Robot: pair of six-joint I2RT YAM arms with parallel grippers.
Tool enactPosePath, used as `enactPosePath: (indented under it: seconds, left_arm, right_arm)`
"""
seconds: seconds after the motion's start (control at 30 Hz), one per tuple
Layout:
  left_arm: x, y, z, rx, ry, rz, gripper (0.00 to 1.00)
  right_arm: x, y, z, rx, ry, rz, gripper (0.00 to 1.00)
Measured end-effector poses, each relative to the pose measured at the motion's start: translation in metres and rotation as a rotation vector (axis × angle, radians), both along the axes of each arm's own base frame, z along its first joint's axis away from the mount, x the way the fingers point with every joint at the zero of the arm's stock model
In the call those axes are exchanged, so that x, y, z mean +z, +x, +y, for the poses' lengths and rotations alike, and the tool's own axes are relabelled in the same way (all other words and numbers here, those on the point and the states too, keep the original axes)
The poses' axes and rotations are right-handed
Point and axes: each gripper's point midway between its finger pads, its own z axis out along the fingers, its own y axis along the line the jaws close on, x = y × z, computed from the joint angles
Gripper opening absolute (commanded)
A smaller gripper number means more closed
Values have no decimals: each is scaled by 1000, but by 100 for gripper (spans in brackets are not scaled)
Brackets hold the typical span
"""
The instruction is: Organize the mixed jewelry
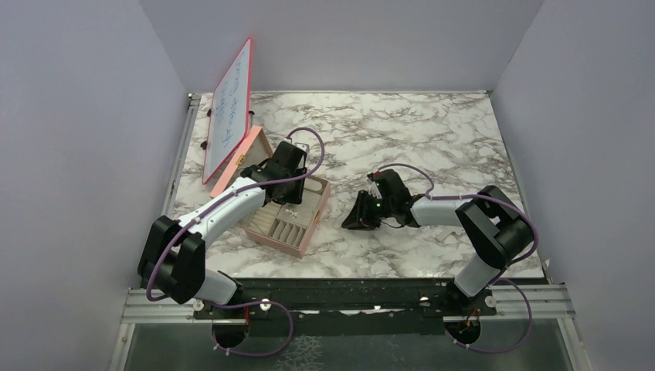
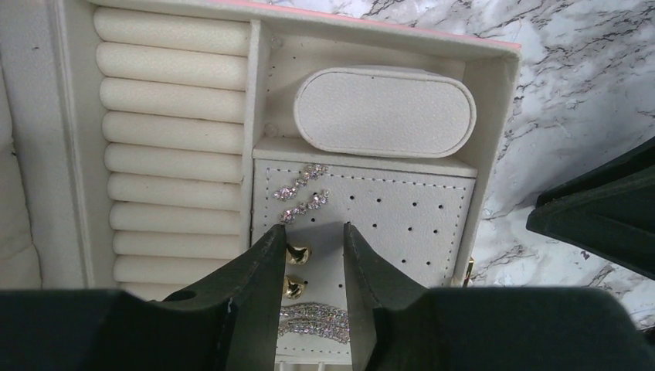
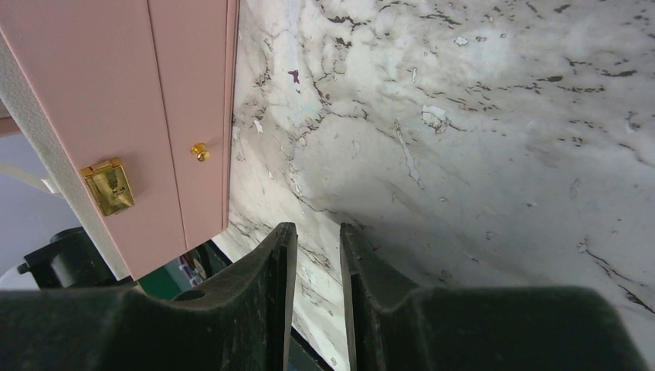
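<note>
My left gripper (image 2: 315, 241) hangs narrowly parted, empty, over the earring panel (image 2: 402, 216) of the box (image 2: 494, 93), two gold studs (image 2: 296, 253) showing between its fingers (image 2: 263, 278). I should descend straight and close gently on one stud. My right gripper (image 3: 318, 239), barely open, empty, hovers over the table (image 3: 463, 154).

Right of the pink box (image 1: 287, 224), beyond the right tool (image 1: 357, 222), the surface (image 1: 432, 131) lies open; a red-framed board (image 1: 229, 108) walls the box's left.
</note>
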Motion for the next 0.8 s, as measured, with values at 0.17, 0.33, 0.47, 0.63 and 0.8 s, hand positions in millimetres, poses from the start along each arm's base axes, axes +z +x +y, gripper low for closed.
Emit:
enactPosePath:
  seconds: [0.17,0.33,0.47,0.63,0.8]
  left_arm:
    - [0,0,-2,-9,-7,-1,33]
    - [1,-1,-3,-13,-13,-2,41]
    - [2,-2,-5,-16,-27,2,47]
    - [10,-7,-16,-34,-96,17,60]
    - [35,-7,-25,-38,-180,-32,66]
  right_arm:
    - [0,0,0,0,0,0,32]
    - [-1,0,-1,-3,-5,0,32]
    - [1,3,-3,-6,-29,-7,32]
    - [10,24,-12,-45,-119,-83,32]
    - [31,63,-40,-154,-250,-214,32]
